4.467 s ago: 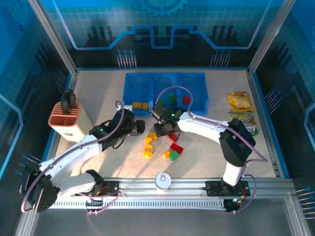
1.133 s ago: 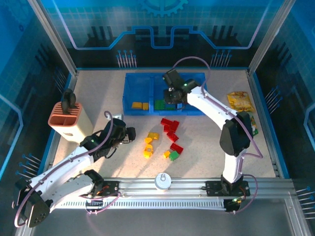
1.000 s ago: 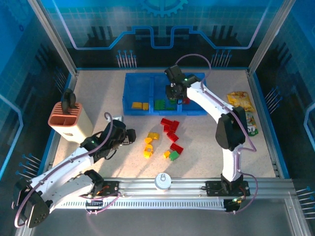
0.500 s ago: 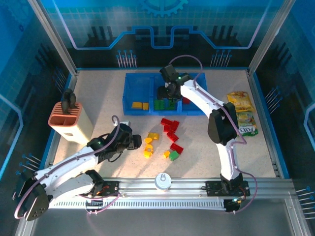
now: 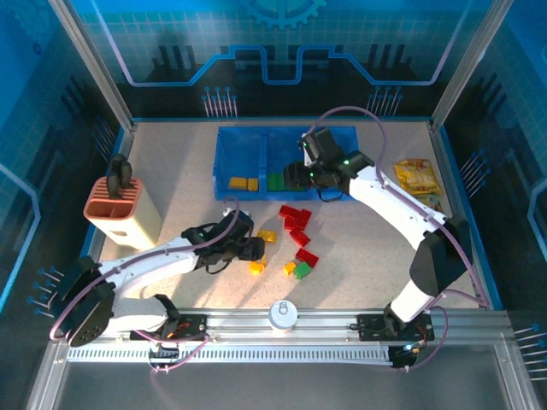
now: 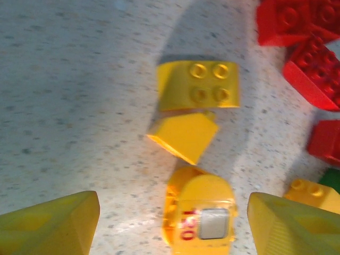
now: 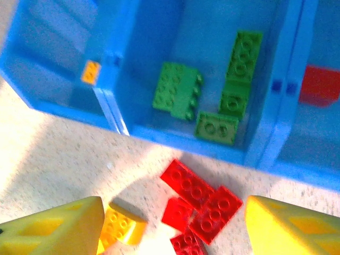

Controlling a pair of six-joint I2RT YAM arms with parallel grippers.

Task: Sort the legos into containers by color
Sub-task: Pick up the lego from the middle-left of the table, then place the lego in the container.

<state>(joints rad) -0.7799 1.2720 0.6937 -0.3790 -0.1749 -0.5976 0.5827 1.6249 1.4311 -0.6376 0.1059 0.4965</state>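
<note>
The left gripper (image 6: 172, 234) hangs low over the speckled pale tabletop (image 6: 69, 106). Its yellow fingers (image 6: 48, 226) are apart and grip nothing. Between them, clear of both, lies a rounded yellow piece (image 6: 199, 212), its long axis pointing straight ahead from the fingers. It carries a grey square and red characters, seemingly "120", seen sideways. Just ahead of it sits a yellow wedge (image 6: 183, 135). Beyond that is a yellow four-stud brick (image 6: 197, 85), studs up, its long axis running across from finger to finger. Red bricks (image 6: 313, 69) cluster ahead of the right-hand finger.

The right gripper (image 7: 170, 228) is spread wide and empty. Flat red legos (image 7: 186, 183) lie between and just ahead of its fingers. Beyond them stands the blue tray (image 7: 111, 101). Green bricks (image 7: 178, 95) sit in the middle compartment, the longest one (image 7: 241, 58) pointing away from the fingers. An orange brick (image 7: 91, 71) is in the left compartment and a red one (image 7: 319, 85) in the right.

Blue gridded panels (image 5: 273, 51) wall the cell. The print on the snack packets (image 5: 417, 175) is too small to read.
</note>
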